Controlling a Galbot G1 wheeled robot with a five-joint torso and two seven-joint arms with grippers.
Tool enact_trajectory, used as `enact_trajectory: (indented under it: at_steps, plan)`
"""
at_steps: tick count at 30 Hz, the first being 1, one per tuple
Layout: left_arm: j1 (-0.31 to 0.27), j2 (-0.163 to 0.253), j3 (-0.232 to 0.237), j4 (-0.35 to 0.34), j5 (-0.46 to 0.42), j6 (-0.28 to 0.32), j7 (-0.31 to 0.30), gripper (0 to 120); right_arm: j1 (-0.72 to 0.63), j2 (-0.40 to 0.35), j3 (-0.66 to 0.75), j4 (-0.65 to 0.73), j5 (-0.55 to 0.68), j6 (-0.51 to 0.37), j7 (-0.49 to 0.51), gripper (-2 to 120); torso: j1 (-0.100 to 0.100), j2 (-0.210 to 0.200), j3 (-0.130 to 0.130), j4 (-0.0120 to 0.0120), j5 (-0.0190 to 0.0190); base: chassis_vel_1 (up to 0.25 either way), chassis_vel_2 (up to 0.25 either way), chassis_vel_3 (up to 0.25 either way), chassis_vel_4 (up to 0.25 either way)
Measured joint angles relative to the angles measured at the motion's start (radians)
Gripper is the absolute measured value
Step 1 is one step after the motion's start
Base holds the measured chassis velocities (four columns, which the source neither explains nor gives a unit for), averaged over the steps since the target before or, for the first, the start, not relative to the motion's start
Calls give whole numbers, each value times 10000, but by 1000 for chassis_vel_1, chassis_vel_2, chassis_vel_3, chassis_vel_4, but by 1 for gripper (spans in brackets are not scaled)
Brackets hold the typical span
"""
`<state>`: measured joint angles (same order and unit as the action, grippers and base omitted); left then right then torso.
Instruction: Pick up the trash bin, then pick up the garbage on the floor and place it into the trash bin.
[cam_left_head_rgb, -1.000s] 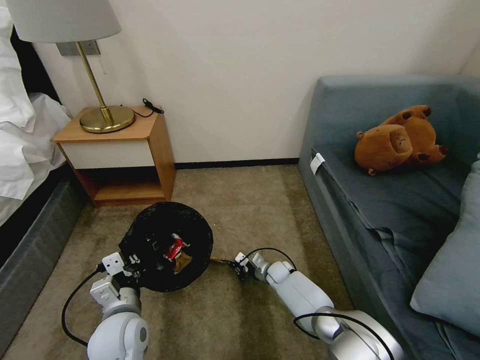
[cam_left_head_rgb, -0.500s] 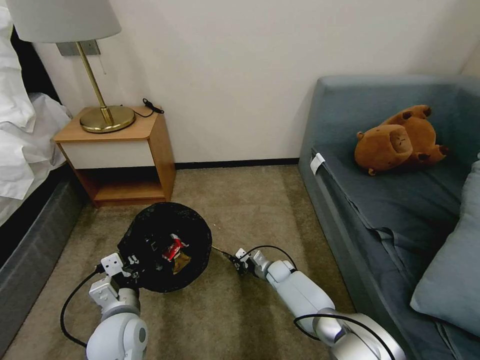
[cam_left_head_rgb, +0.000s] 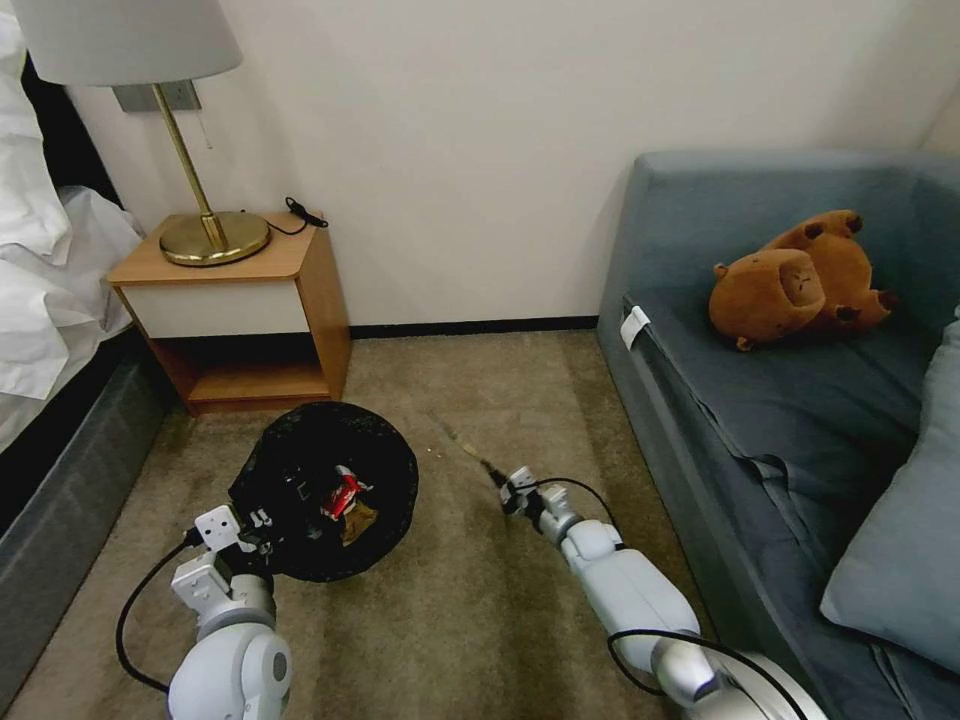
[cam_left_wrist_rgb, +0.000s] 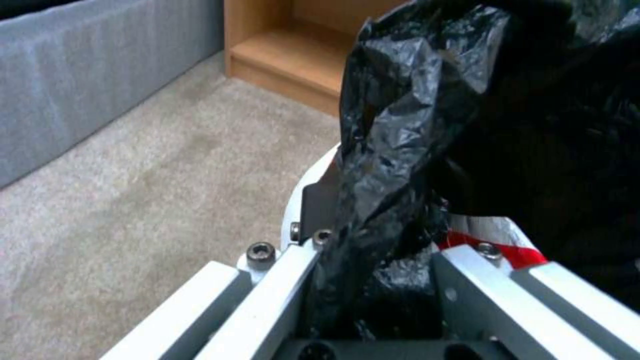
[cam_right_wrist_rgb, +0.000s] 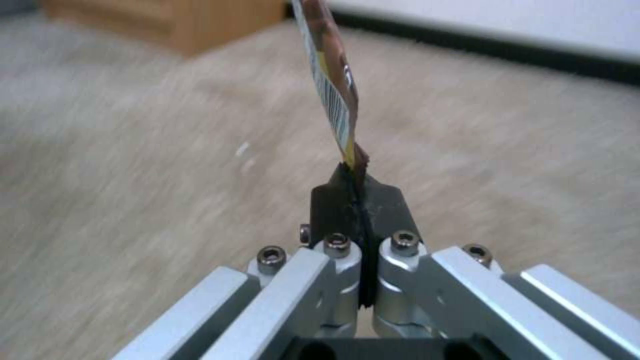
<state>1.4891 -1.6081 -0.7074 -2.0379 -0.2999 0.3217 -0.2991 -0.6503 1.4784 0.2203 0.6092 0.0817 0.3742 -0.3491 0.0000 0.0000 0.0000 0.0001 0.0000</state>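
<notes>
The trash bin (cam_left_head_rgb: 320, 490), round and lined with a crinkled black bag (cam_left_wrist_rgb: 427, 130), hangs above the carpet at lower left. My left gripper (cam_left_head_rgb: 262, 522) is shut on its left rim, pinching the bag and white wall (cam_left_wrist_rgb: 313, 195). Inside lie a red-white wrapper (cam_left_head_rgb: 345, 493) and a tan paper scrap (cam_left_head_rgb: 360, 518). Right of the bin, my right gripper (cam_left_head_rgb: 500, 477) is shut on one end of a yellow-brown snack bar wrapper (cam_left_head_rgb: 462, 447), a piece of the garbage. The wrapper (cam_right_wrist_rgb: 330, 95) sticks out from the black fingertips (cam_right_wrist_rgb: 327, 205), clear of the floor.
A wooden nightstand (cam_left_head_rgb: 240, 310) with a brass lamp (cam_left_head_rgb: 205, 225) stands behind the bin. The bed (cam_left_head_rgb: 60, 330) runs along the left. A grey-blue sofa (cam_left_head_rgb: 800, 400) with a brown plush toy (cam_left_head_rgb: 800, 280) lines the right. Beige carpet (cam_left_head_rgb: 480, 620) lies between.
My right gripper has lifted and swung away from the bin toward the far right, carrying the snack bar wrapper. The bin and left gripper have shifted slightly left.
</notes>
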Motion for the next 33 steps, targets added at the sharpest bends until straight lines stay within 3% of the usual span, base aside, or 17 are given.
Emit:
enact_trajectory:
  at_steps: [8,11,12,15,21,33]
  plan:
    - [-280,0,70,644,5,-47,-5,1,-1057,-577,333,2433,378,65,389,0,0,0,0,-1,2,0,0,0,0]
    - [-519,13,144,977,23,-55,-5,1,-1807,-958,362,4298,410,-73,565,0,1,0,0,-2,0,0,0,0,0]
    - [-519,13,144,977,23,-55,-5,1,-1807,-958,362,4298,410,-73,565,0,1,0,0,-2,0,0,0,0,0]
    - [-704,64,270,1203,26,-56,-4,1,-2336,-1431,78,6216,426,-459,637,0,0,0,0,-2,0,0,0,0,0]
    - [-869,73,441,1382,11,-54,-3,1,-2592,-2217,-923,8054,458,-1016,684,0,0,0,-1,-1,-1,0,0,0,0]
    - [-846,45,582,1165,-181,243,-140,1,-1170,-2668,-3873,8176,536,-1913,1146,0,0,0,0,0,1,0,0,0,0]
